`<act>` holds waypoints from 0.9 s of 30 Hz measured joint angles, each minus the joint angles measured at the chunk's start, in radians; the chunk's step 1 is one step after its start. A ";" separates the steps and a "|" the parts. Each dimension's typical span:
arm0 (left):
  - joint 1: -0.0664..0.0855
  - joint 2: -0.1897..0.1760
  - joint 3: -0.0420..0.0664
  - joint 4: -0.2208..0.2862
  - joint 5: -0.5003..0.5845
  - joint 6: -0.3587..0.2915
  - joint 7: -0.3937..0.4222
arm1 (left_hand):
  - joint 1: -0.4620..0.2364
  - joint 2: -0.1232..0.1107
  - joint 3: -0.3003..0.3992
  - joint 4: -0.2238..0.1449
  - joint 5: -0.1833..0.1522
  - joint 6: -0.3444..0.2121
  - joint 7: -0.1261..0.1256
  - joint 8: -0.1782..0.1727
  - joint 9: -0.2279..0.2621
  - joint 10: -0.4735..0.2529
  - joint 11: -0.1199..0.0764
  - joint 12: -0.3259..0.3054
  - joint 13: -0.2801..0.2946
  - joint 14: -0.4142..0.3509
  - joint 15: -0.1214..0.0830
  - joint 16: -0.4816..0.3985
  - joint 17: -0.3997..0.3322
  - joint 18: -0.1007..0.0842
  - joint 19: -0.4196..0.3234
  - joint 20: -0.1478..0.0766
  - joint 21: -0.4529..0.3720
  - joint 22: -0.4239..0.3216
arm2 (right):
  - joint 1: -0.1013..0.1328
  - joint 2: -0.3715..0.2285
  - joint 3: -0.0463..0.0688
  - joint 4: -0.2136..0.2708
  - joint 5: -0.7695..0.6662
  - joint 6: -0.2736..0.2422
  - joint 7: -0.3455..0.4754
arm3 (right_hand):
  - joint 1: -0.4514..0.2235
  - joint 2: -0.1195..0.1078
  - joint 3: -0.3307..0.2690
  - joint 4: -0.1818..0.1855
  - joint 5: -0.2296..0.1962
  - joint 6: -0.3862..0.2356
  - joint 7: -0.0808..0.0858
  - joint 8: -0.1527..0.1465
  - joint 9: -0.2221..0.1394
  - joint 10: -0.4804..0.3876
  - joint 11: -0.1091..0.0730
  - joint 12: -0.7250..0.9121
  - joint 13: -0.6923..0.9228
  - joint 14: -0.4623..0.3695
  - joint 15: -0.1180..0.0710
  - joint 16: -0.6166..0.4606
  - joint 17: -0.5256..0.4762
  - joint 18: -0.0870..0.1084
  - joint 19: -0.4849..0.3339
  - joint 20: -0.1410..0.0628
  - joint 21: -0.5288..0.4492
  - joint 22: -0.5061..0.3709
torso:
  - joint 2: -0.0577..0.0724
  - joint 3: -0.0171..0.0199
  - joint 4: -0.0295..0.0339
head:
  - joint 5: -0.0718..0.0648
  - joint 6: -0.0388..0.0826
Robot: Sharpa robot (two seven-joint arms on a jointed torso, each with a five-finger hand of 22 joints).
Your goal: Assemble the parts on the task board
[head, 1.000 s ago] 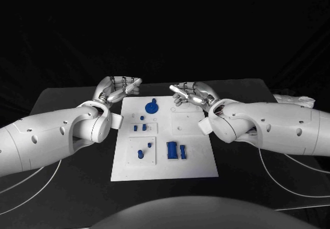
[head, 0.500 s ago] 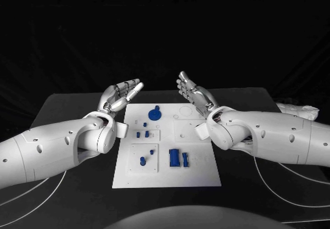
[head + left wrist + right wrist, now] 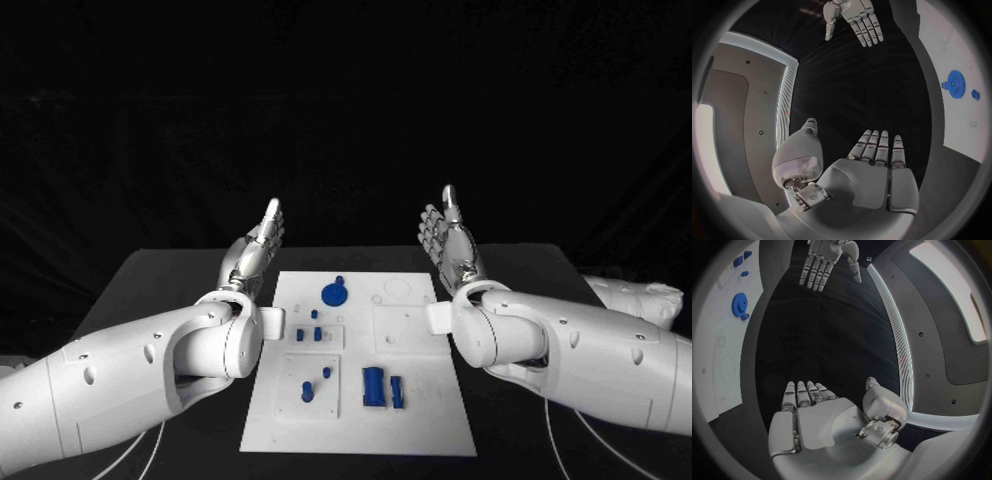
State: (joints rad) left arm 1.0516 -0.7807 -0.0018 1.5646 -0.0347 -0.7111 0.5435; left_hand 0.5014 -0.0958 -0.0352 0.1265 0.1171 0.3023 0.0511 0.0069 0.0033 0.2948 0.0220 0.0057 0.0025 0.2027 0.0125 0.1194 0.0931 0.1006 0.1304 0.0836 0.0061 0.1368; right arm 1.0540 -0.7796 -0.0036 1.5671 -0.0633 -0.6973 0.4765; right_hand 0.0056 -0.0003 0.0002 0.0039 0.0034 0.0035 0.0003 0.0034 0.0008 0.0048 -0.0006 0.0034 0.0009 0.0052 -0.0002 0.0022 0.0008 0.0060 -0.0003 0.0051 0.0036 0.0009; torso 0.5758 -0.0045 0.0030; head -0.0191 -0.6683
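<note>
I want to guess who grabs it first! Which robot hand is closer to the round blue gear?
Left, I think. The left robot hand is raised just beside the blue gear, past the board's edge. The right robot hand is raised farther off, across the task board.

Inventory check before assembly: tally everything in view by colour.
Blue parts: 9
White task board: 1
Silver hands, left hand and right hand: 2
Total: 12
</note>
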 measured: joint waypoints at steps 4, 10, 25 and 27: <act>-0.001 0.000 0.001 0.002 0.014 -0.023 -0.012 | -0.073 0.039 0.017 -0.017 -0.017 -0.045 -0.023 0.000 -0.001 -0.042 -0.010 0.000 -0.001 -0.030 -0.006 -0.016 -0.040 -0.033 -0.021 -0.036 0.000 -0.020 | -0.003 -0.001 0.003 0.001 0.029 -0.033 0.011 | 0.000 0.000 0.000 0.000 0.000 0.000 0.000 0.000 0.000 0.000 0.000 0.000 0.000 0.000 0.000 0.000 0.000 0.000 0.000 0.000 0.000 0.000 | -0.015 0.0023 -0.0014 | 0.011 0.038; -0.001 0.000 0.001 0.002 0.025 -0.041 -0.021 | -0.171 0.075 0.030 -0.057 -0.073 -0.104 -0.042 0.000 -0.002 -0.100 -0.019 0.000 -0.001 -0.068 -0.011 -0.070 -0.074 -0.062 -0.067 -0.069 0.000 -0.056 | -0.003 -0.001 0.003 0.001 0.050 -0.056 0.020 | 0.000 0.000 0.000 0.000 0.000 0.000 0.000 0.000 0.000 0.000 0.000 0.000 0.000 0.000 0.000 0.000 0.000 0.000 0.000 0.000 0.000 0.000 | -0.027 0.0039 -0.0027 | 0.018 0.064; -0.001 0.000 0.001 0.002 0.034 -0.054 -0.029 | -0.323 0.095 0.035 -0.116 -0.108 -0.192 -0.049 0.000 -0.002 -0.186 -0.020 0.000 -0.001 -0.166 -0.012 -0.112 -0.091 -0.079 -0.117 -0.081 0.000 -0.112 | -0.003 -0.001 0.003 0.001 0.066 -0.072 0.027 | 0.000 0.000 0.000 0.000 0.000 0.000 0.000 0.000 0.001 0.000 0.000 0.000 0.000 0.000 0.000 0.000 0.001 0.000 0.000 0.000 0.000 0.001 | -0.031 0.0046 -0.0030 | 0.019 0.068; -0.001 0.000 0.001 0.002 0.034 -0.054 -0.030 | -0.336 0.095 0.035 -0.116 -0.108 -0.199 -0.053 0.000 -0.002 -0.194 -0.023 0.000 -0.001 -0.173 -0.013 -0.112 -0.091 -0.091 -0.121 -0.085 0.000 -0.112 | -0.003 -0.001 0.003 0.001 0.066 -0.073 0.027 | 0.000 0.000 0.000 0.000 0.000 0.000 0.000 0.000 0.001 0.000 0.000 0.000 0.000 0.000 0.000 0.000 0.001 0.000 0.000 0.000 0.000 0.001 | -0.031 0.0046 -0.0030 | 0.019 0.068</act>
State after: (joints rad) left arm 1.0506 -0.7810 -0.0011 1.5670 -0.0003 -0.7654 0.5137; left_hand 0.1651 -0.0005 0.0003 0.0106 0.0087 0.1035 -0.0018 0.0070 0.0015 0.1008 -0.0005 0.0057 0.0012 0.0302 -0.0001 0.0071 0.0025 0.0098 0.0096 -0.0013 0.0061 0.0246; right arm 1.0506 -0.7801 -0.0005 1.5685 0.0031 -0.7701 0.5038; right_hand 0.0057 -0.0003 0.0002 0.0040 0.0034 0.0035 0.0003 0.0034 0.0015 0.0048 -0.0006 0.0034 0.0014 0.0053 -0.0002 0.0022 0.0014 0.0062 -0.0005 0.0055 0.0038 0.0017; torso 0.5444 0.0001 0.0000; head 0.0000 -0.6000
